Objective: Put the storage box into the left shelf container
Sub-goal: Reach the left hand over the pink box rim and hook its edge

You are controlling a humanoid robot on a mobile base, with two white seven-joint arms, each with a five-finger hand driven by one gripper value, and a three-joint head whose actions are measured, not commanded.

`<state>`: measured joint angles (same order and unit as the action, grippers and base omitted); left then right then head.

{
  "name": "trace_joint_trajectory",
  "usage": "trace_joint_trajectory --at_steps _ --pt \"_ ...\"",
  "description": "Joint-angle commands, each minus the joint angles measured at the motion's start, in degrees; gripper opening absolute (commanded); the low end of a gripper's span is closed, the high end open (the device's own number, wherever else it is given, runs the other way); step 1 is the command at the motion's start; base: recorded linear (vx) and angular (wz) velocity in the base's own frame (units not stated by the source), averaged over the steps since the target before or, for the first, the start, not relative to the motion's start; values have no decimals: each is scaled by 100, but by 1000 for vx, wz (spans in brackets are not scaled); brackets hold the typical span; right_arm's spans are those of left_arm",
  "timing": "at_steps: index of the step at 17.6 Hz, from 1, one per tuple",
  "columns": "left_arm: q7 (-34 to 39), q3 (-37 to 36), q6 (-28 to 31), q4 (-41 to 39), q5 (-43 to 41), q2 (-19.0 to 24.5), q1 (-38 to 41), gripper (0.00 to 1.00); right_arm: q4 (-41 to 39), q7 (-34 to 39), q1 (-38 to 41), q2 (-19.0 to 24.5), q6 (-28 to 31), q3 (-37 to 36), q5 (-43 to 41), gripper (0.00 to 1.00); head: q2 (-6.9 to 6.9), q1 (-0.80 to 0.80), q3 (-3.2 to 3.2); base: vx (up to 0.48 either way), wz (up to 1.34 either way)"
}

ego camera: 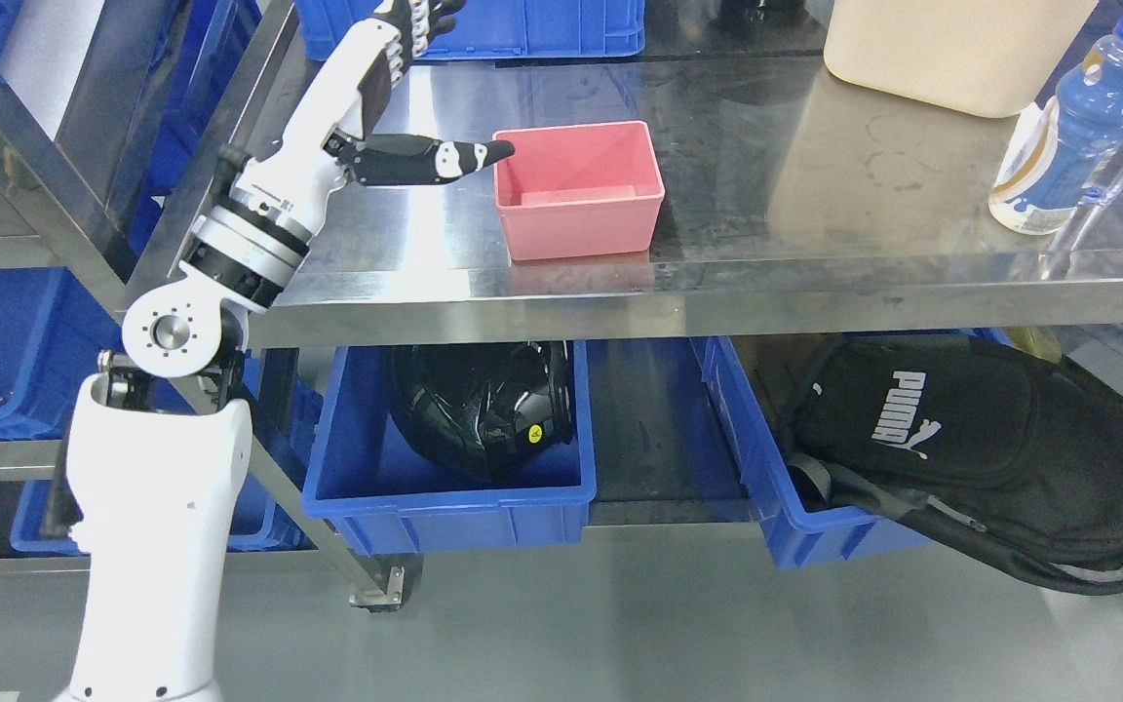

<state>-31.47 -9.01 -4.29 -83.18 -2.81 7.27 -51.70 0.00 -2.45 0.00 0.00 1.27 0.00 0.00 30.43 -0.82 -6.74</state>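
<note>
A salmon-pink storage box (579,190) sits on a silver, mirror-bright steel table (815,195). The left hand (396,97) is white with black joints and fingertips, on a white arm ringed in black and grey. Royal-blue bins (445,487) line the shelf below; one holds a glossy black helmet (484,400) with a small yellow sticker, another a black backpack (990,448) with a white logo. A cream container (951,49) stands beside a blue-capped bottle (1078,127) of blue liquid with a white label. The floor (620,634) is pale grey.
</note>
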Motion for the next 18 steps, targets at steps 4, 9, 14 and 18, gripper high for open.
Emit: trace_joint_trajectory --at_steps 4,9,14,18 --pt "-1397 -1507 -11 1347 -1590 583 -930 100 -100 -1 70 -100 -4 -26 9 100 -1 0 0 0 0" --pt "-1450 -1419 -72 2287 -2022 -513 -1149 99 -100 -1 70 -100 -4 -26 9 100 -1 0 0 0 4" --pt "-1450 -1507 -20 3211 -2346 -627 -1598 95 -100 -1 70 -100 -4 -26 9 100 -1 0 0 0 0" --pt "-1433 -1507 -20 3484 -2452 -627 -1598 94 -100 -1 70 -100 -4 -26 9 100 -1 0 0 0 0"
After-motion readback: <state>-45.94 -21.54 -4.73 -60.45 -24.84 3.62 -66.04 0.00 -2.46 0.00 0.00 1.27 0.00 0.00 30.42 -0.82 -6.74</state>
